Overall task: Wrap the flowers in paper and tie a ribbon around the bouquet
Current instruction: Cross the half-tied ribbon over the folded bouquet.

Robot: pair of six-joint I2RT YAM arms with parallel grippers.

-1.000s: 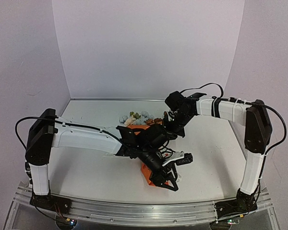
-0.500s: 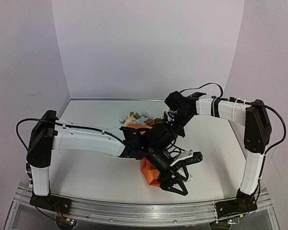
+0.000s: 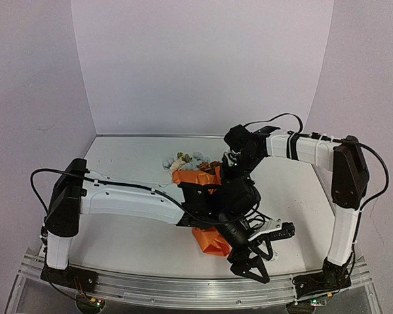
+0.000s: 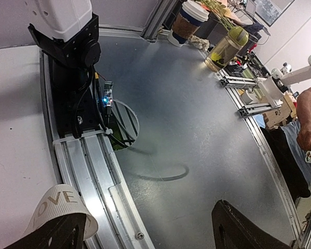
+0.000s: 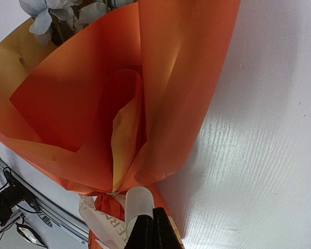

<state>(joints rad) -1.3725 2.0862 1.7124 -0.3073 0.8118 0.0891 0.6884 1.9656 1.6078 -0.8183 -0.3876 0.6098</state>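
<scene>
Per top cam, you had the bouquet point(image 3: 196, 178) lying on the table point(image 3: 301, 196) at ctr, with the blooms toward the far wall and the narrow end toward the near edge. The L arm point(image 3: 131, 199) crossed over its mid section. The flowers point(image 3: 183, 159) stuck out of the wide end of the paper point(image 5: 166, 78), which was orange outside w/ a yellow face showing in the inner fold. Per R wrist cam, the paper was gathered to a neck, and the ribbon point(image 5: 106, 220) ran around that neck w/ its lettering visible. The right gripper point(image 5: 151, 229) had its jaws closed, pinching a loop of the ribbon right at the neck. The left gripper point(image 3: 267, 252) had its jaws spread wide, w/ nothing clamped btwn them. It sat just R of the bouquet's narrow end, at the near edge of the table. Per L wrist cam, a curl of the ribbon lay over one finger only, and you could read "LOVE" on that curl. That cam looked out past the rail point(image 4: 88, 166) to the grey metal tabletop beyond. Whether the ribbon was knotted, you could not tell.
</scene>
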